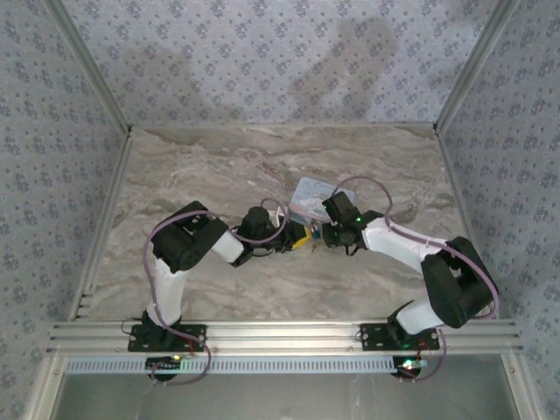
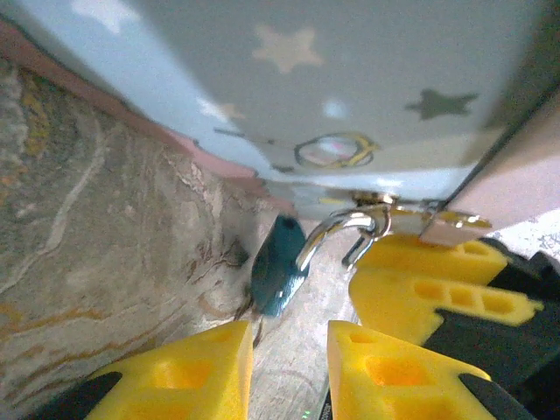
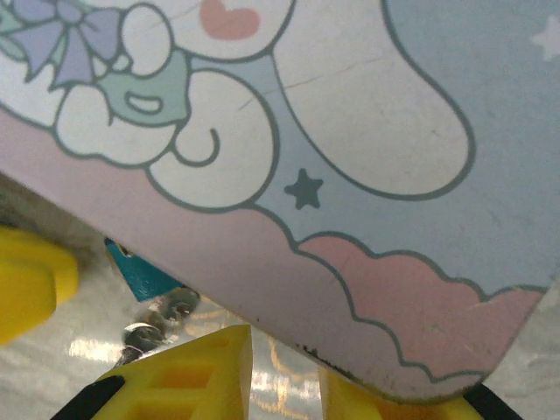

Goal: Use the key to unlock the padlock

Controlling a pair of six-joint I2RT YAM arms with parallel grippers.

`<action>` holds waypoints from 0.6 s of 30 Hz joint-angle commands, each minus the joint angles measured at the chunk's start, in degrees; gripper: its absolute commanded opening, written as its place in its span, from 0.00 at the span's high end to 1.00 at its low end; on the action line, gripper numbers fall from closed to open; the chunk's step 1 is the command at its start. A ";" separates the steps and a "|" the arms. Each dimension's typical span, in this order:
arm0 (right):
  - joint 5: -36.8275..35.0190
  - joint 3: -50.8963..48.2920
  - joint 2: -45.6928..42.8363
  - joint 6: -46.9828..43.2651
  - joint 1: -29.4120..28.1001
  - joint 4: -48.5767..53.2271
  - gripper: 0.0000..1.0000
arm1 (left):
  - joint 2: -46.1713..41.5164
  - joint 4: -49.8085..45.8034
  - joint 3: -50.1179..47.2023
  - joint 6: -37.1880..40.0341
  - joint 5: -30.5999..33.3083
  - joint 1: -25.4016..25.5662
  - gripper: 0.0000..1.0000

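Two tools meet on the counter [image 1: 201, 166] in the top view, left tool [image 1: 291, 241] facing right tool [image 1: 331, 234] just before the tin box [image 1: 308, 191], the lock small but visible between them. From the left wrist, the padlock [image 2: 278, 267] hangs by its shackle [image 2: 337, 229] from the box's clasp [image 2: 381, 203], just ahead of the left tool's parted, empty fingers; closing them gently on the lock's body should steady its keyhole. From the right wrist, a teal corner of it peeks under the box's edge beside silver bits [image 3: 162, 315], perhaps the key, and whether the right tool grips anything I cannot tell.
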State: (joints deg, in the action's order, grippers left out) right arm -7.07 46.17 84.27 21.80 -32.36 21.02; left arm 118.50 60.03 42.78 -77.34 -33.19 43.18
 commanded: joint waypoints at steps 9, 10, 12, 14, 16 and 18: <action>-2.95 5.21 1.97 -3.69 0.53 -0.35 0.65 | -8.12 -3.96 -3.55 4.04 1.75 -0.63 0.66; -3.50 4.63 1.05 -3.54 -0.13 0.28 0.63 | -9.36 -5.47 -3.91 5.01 2.32 -0.72 0.65; -4.26 3.38 -0.91 -2.95 -1.24 1.10 0.61 | -12.02 -9.27 -4.08 7.58 3.24 -0.98 0.63; -4.18 1.86 -3.12 -2.35 -2.34 1.18 0.60 | -14.76 -13.71 -3.95 10.15 4.45 -1.42 0.60; -4.18 0.58 -4.12 -2.21 -3.35 0.64 0.60 | -17.79 -19.07 -3.14 13.17 5.72 -2.26 0.58; -4.35 -0.32 -3.91 -2.41 -4.18 -0.42 0.58 | -20.65 -25.36 -1.60 17.03 7.46 -2.76 0.55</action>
State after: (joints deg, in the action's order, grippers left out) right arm -9.72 47.48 80.79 19.05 -35.64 20.03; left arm 101.49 44.53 39.00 -67.18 -28.73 41.30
